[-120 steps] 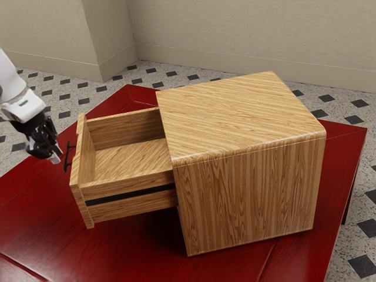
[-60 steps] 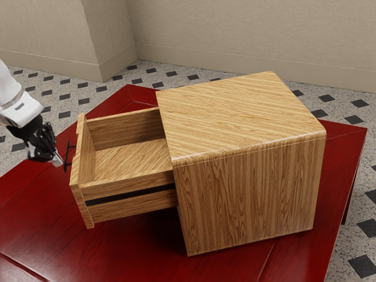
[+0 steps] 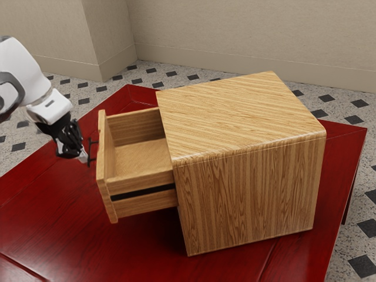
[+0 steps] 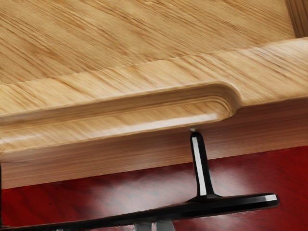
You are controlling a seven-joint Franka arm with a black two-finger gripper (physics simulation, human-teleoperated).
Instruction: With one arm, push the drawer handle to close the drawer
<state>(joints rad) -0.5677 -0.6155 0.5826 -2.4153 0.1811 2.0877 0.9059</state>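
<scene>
Backdrop: beige wall point(image 3: 235, 35) above a pale speckled floor point(image 3: 341, 108) set with dark diamonds. Counter point(image 3: 47, 235): glossy, dark red, carrying the cabinet. Cabinet point(image 3: 247, 194): light wood grain, upright, rounded edge along its top. Arm point(image 3: 29, 76): white, entering from the exterior view's left and angled down toward the drawer front. Drawer point(image 3: 138, 158): partly open, projecting from the cabinet toward the arm; the visible part of its inside holds nothing. A black strip point(image 3: 141, 191) runs along its outer side. Front panel point(image 3: 104, 170): stands clear of the cabinet; a rounded groove point(image 4: 192, 108) is cut into its upper edge. Hand point(image 3: 84, 159): black, tilted, on the outer side of the front panel, low by the handle. State: closed, nothing gripped. Handle point(image 3: 89, 150): black bar on thin posts, mounted on the front panel's outer face. Fingertips point(image 4: 164, 226): grey, side by side, right at the bar in the wrist view and partly hidden by it; actual contact cannot be confirmed.
</scene>
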